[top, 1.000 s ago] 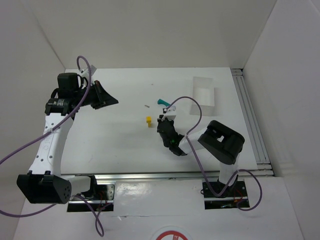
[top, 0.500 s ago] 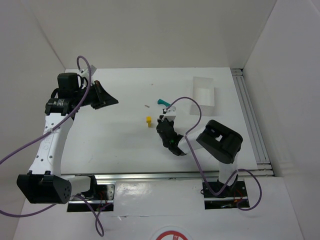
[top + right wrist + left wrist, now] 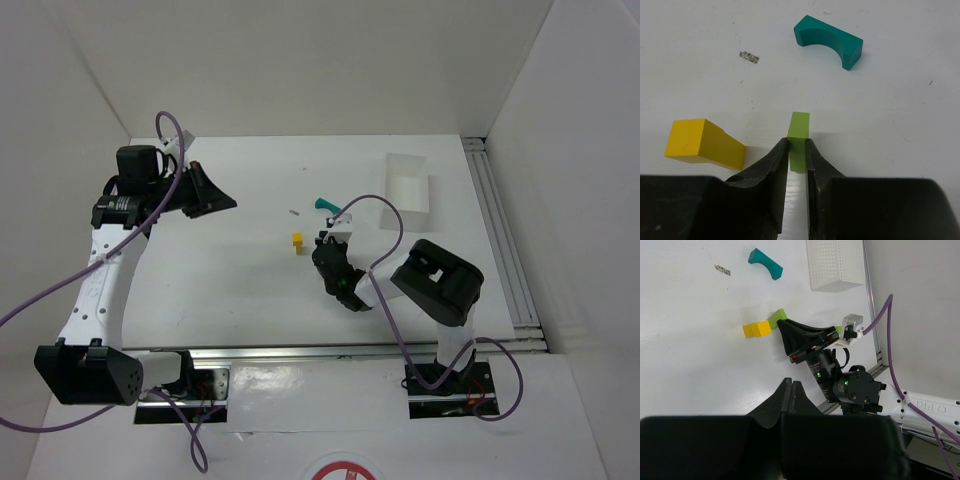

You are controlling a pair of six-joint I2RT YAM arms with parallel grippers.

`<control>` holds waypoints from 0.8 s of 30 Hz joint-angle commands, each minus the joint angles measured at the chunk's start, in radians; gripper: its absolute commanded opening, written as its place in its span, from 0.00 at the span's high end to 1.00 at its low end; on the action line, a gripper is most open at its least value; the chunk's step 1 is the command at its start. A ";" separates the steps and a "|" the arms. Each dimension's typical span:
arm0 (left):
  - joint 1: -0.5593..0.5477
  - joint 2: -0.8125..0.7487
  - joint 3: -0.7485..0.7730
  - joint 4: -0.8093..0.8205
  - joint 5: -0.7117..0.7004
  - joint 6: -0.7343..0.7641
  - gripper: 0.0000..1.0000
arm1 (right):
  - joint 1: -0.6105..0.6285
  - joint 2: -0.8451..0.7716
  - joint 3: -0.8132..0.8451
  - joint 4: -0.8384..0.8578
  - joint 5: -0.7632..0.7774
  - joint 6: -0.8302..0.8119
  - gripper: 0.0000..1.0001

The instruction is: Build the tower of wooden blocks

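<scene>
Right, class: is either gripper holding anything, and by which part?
The right gripper pinches the lime-green post by the sides of its near end. The left gripper is shut on nothing.

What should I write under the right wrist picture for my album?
Right gripper pinches the lime-green block beside the yellow block, with the teal arch lying farther off.

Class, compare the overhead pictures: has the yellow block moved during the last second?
No. In the overhead view the yellow block lies in the same spot as before, judged against the white tray and the teal arch, which have not shifted either.
</scene>
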 commanded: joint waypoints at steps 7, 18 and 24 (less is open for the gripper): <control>0.006 0.000 0.006 0.021 0.021 0.017 1.00 | -0.005 0.016 0.017 -0.019 0.037 0.023 0.76; 0.006 0.000 0.006 0.021 0.021 0.017 1.00 | -0.005 0.016 0.008 -0.028 0.037 0.032 0.62; 0.006 0.000 0.006 0.021 0.011 0.017 1.00 | 0.005 0.016 0.008 -0.037 0.046 0.032 0.61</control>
